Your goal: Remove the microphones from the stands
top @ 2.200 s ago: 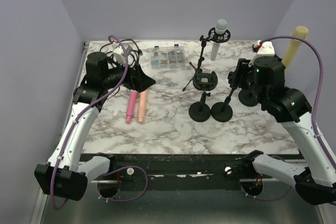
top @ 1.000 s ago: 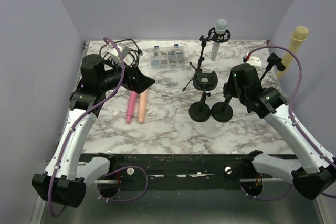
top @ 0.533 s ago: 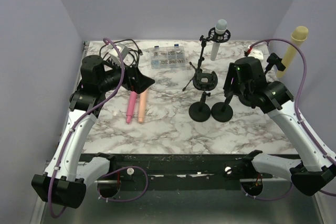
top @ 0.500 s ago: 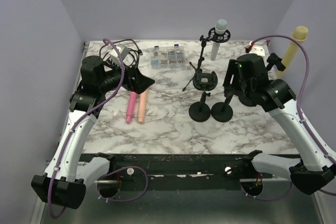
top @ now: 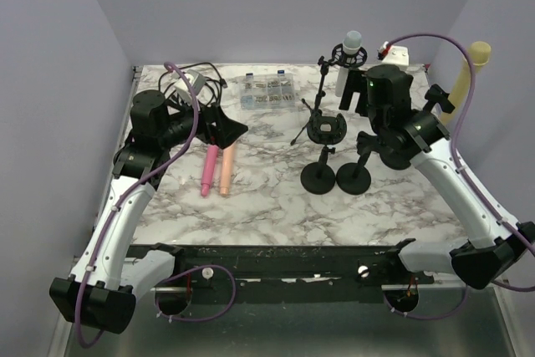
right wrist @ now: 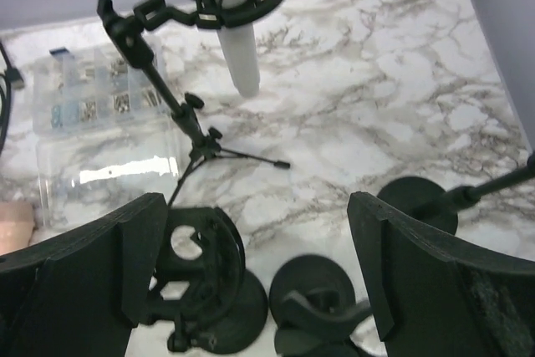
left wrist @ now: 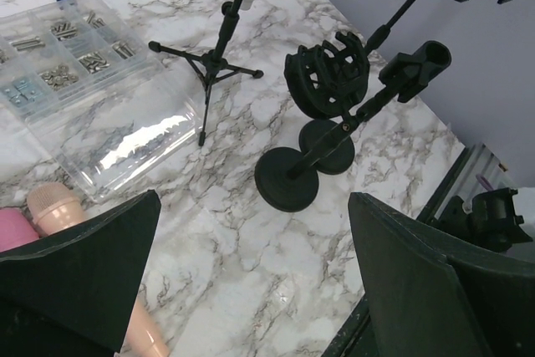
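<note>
While both jaws gape, microphone (right wrist: 241, 52) sits mounted.

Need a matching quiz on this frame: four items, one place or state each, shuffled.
Items:
1. white mic
2. pink mic
3. yellow mic
4. parts box

Places or states:
A. lying flat on the table, left of centre
B. far right edge, tilted upward
C. held in a shock mount
D. clear, at the back, holding small hardware

Pairs: 1-C, 2-A, 3-B, 4-D
</note>
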Robot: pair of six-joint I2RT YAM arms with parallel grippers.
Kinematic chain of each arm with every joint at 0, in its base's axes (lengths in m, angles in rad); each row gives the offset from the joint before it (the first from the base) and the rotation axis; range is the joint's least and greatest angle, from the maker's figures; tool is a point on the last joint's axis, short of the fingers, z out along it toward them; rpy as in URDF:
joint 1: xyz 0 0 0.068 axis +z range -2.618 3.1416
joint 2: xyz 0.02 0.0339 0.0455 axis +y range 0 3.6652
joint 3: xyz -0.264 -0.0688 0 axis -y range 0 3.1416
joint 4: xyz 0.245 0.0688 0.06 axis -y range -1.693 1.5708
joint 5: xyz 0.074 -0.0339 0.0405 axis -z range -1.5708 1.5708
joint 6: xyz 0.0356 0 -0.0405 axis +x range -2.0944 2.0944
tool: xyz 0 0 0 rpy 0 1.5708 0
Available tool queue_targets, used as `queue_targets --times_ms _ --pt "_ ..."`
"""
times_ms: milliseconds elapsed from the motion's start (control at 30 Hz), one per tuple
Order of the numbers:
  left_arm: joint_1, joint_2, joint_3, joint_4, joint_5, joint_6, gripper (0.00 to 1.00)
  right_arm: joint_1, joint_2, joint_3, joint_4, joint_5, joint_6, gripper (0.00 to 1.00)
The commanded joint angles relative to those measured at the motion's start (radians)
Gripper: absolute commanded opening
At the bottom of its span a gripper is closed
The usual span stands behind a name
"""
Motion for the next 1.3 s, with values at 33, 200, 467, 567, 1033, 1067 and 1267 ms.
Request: queue_targets --times_ms 33,200,467,567,1033,1067,1267 --pt "-0.010 -0.018 -0.053 0.090 -0.095 -0.032 0.99 0.005 0.075 0.028 0.323 0.107 -0.127 0.99" --pt "-0.019 -0.064 -0.100 0.143 -0.140 0.007 0.99 -0.015 0.169 0.075 0.504 0.103 -0.211 1.00" --pt "-0.022 -0.050 -0.087 0.083 -0.187 0.045 0.98 -0.075 0.378 0.254 0.559 0.050 -0.247 1.00" --pt "-0.024 -0.060 -0.089 0.076 -0.221 0.061 0.99 -0.093 0.432 0.280 0.568 0.045 -0.245 1.00" --pt "-0.025 -0.056 -0.063 0.021 -0.310 0.063 0.99 -0.143 0.498 0.276 0.570 -0.047 -0.228 0.63" --pt "-0.024 -0.053 -0.059 0.017 -0.311 0.062 0.99 -0.143 0.499 0.275 0.574 -0.053 -0.230 0.60" --pt "-0.025 -0.049 -0.058 0.013 -0.315 0.055 0.99 -0.143 0.511 0.274 0.580 -0.064 -0.228 0.47"
